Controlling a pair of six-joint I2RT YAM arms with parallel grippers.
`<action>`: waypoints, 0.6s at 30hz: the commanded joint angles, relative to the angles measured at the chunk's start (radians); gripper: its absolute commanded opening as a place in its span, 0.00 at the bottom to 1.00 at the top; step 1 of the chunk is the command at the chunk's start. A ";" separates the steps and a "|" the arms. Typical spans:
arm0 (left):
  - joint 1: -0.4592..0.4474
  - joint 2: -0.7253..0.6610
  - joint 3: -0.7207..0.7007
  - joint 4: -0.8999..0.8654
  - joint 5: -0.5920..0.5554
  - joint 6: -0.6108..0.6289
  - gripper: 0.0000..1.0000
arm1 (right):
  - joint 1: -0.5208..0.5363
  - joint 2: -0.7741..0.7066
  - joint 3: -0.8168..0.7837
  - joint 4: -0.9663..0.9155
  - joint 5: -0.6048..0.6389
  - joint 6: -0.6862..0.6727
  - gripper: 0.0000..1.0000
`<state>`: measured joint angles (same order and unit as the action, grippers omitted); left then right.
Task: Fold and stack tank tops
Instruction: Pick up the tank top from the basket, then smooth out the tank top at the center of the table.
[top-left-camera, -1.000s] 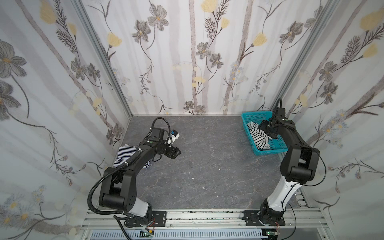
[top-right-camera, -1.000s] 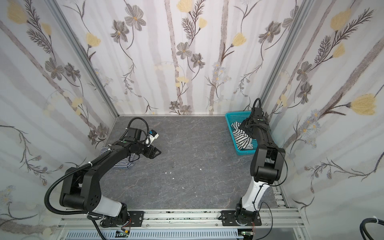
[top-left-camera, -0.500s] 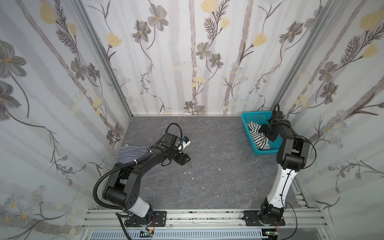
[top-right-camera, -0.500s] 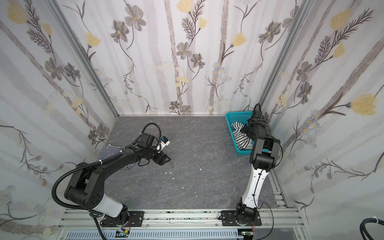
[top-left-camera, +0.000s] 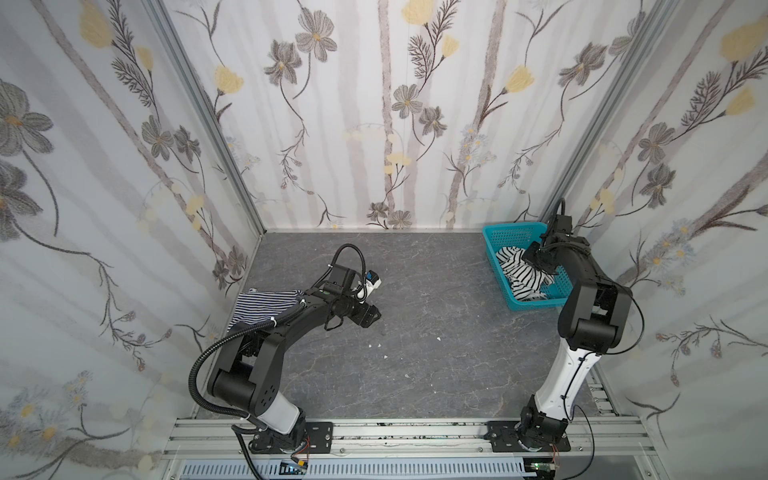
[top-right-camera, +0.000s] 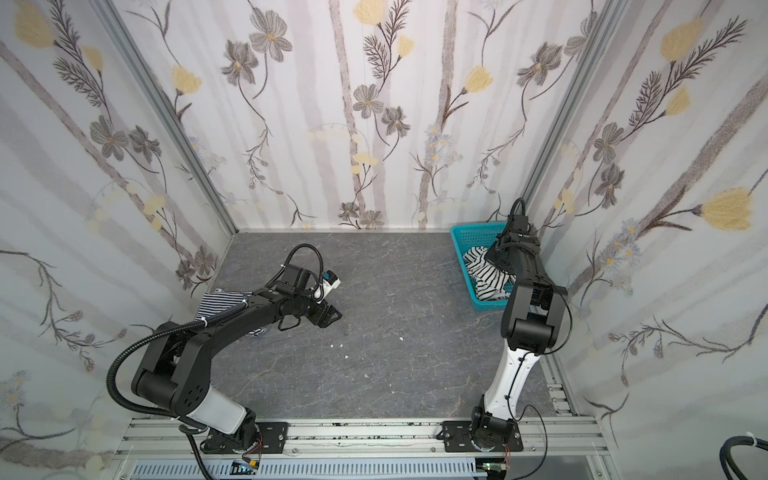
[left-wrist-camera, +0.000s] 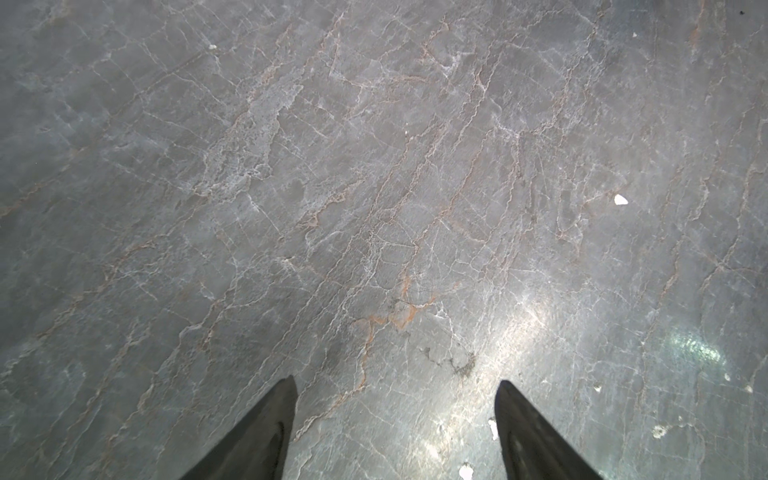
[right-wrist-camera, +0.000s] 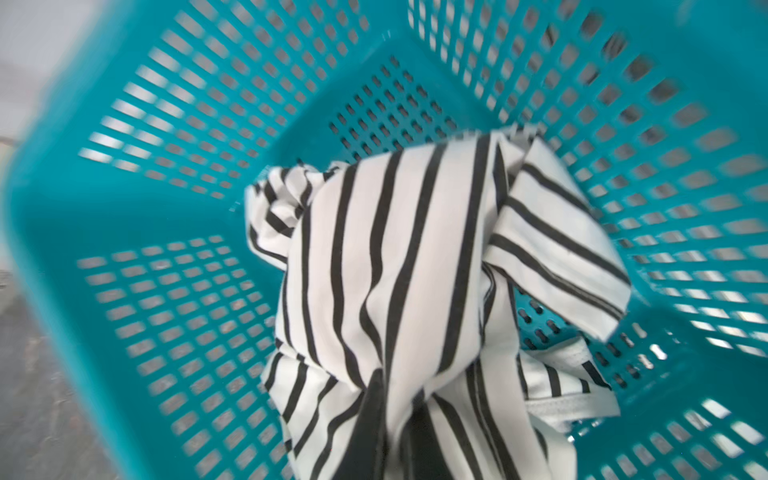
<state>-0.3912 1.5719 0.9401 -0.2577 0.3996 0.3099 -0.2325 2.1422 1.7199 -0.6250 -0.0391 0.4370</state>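
In basket (right-wrist-camera: 54, 257), gripper (right-wrist-camera: 395, 401) on striped top (right-wrist-camera: 395, 249)

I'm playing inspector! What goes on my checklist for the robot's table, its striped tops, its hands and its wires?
Surface: grey marbled table, flat.
Job's things: fine-striped tank top lies on the table near the side wall, partly behind the left arm; wide-striped tank top is crumpled in the turquoise basket.
Clutter: a few small white specks on the table.
Grippers: left gripper open above bare table, holding nothing; right gripper shut on the wide-striped tank top, inside the basket.
Cables: black ribbed hose runs along the left arm; thin black cable loops beside the right arm.
Surroundings: flowered walls on three sides; metal rail in front.
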 joint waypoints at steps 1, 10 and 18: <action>0.001 0.007 0.014 0.020 -0.027 0.006 0.77 | 0.016 -0.108 -0.003 0.039 -0.030 0.024 0.00; 0.011 0.001 0.034 0.033 -0.051 0.007 0.77 | 0.159 -0.393 0.094 -0.014 -0.093 0.037 0.00; 0.093 0.002 0.049 0.054 -0.084 0.026 0.77 | 0.475 -0.480 0.144 0.053 -0.202 0.101 0.00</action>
<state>-0.3241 1.5768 0.9756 -0.2352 0.3294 0.3187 0.1680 1.6596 1.8576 -0.6174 -0.1883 0.4911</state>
